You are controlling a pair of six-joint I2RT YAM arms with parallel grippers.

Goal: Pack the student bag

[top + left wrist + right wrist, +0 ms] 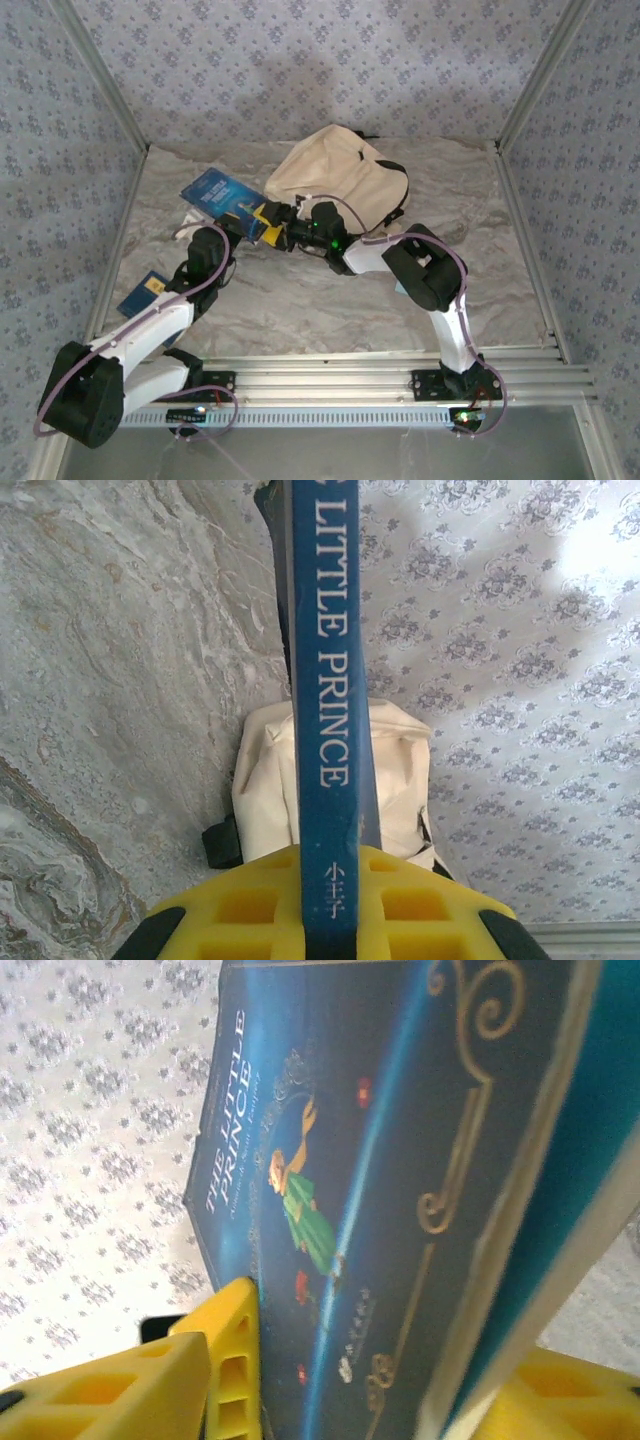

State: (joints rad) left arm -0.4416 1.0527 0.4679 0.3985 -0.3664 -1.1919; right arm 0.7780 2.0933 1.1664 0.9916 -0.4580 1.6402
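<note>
Both arms bent inward, end effectors meeting
The left arm (150, 320) reaches forward and right, its end effector (330, 880) clamped on a book (325, 680) spine. The right arm (440, 290) folds leftward, its end effector (395, 1365) straddling that book.

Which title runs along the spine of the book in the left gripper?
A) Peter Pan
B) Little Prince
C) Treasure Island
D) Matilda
B: the blue book clamped in the left gripper has LITTLE PRINCE printed along its spine.
</note>
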